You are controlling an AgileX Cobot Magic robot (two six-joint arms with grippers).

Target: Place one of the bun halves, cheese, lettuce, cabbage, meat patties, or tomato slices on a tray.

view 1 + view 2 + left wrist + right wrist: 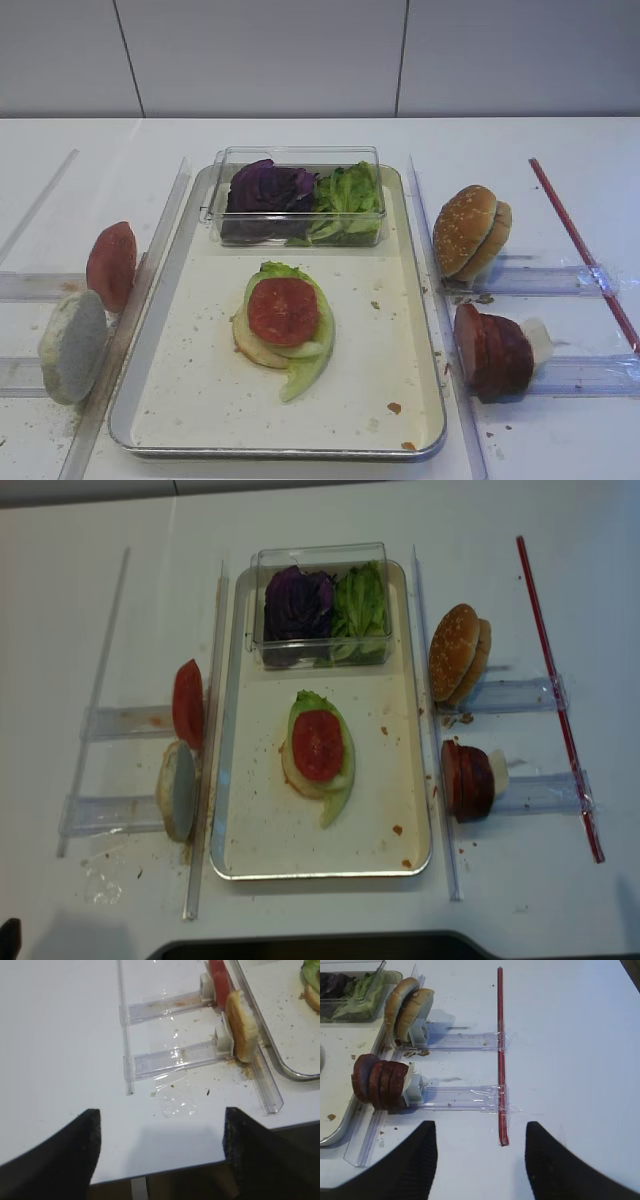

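a stack is already built near the middle of the tray (415,330): a pale bun base, a lettuce (300,365) leaf over it, and one of the tomato slices (283,311) on top. toward the tray's far end a clear plastic box (296,160) holds the cabbage (268,188) beside more green leaves. on the desk (560,150) just off the tray's right rim, the bun halves (470,231) stand on edge in a clear holder, and the meat patties (493,352) stand in a second holder nearer the camera. just off the tray's left rim, another tomato slice and a grey-white disc (73,346) stand on edge. no patty and no top bun lie on the stack, so the burger is judged roughly half assembled, with those layers left. the left gripper (160,1147) and right gripper (481,1157) hang over bare desk away from the tray, each with fingers partly open and nothing between them.
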